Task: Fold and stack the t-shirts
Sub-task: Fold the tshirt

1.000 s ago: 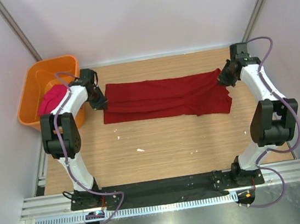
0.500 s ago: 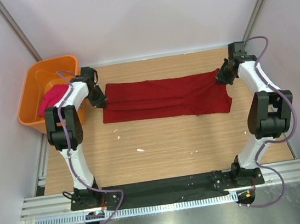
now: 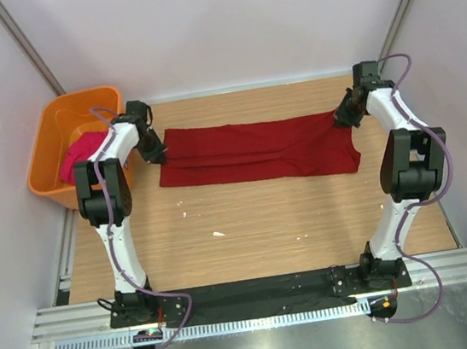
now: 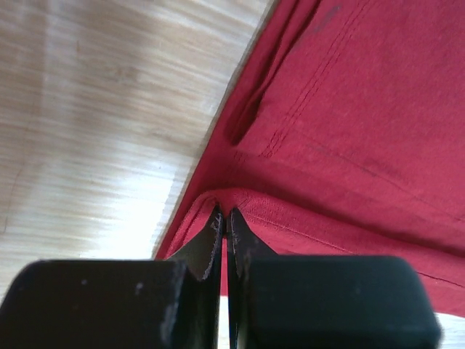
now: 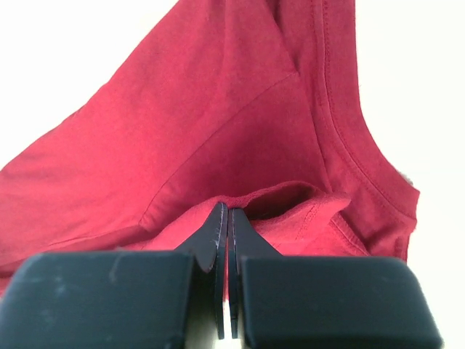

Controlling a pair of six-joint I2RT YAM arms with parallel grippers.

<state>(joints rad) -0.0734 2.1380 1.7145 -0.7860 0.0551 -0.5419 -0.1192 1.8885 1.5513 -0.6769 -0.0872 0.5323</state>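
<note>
The dark crimson red t-shirt [image 3: 256, 152] lies folded into a long strip across the far half of the table. My left gripper [image 3: 158, 153] is shut on its left end; in the left wrist view the fingers [image 4: 224, 225] pinch a fold of the red cloth [image 4: 349, 131]. My right gripper [image 3: 342, 119] is shut on the shirt's right end; in the right wrist view the gripper [image 5: 228, 218] pinches a raised fold of cloth [image 5: 218, 131] near the neckline. The magenta-pink t-shirt [image 3: 83, 153] lies bunched in the orange tub [image 3: 54, 133].
The orange tub stands off the table's far left corner. White walls close in the back and sides. Small white specks [image 3: 218, 233] lie on the wooden table [image 3: 249, 224] in front of the shirt. The arm bases sit on the black rail [image 3: 258, 292] at the near edge.
Both grippers have moved slightly toward the far edge, drawing the shirt's ends with them. The strip looks a little straighter and tauter than a second ago.
</note>
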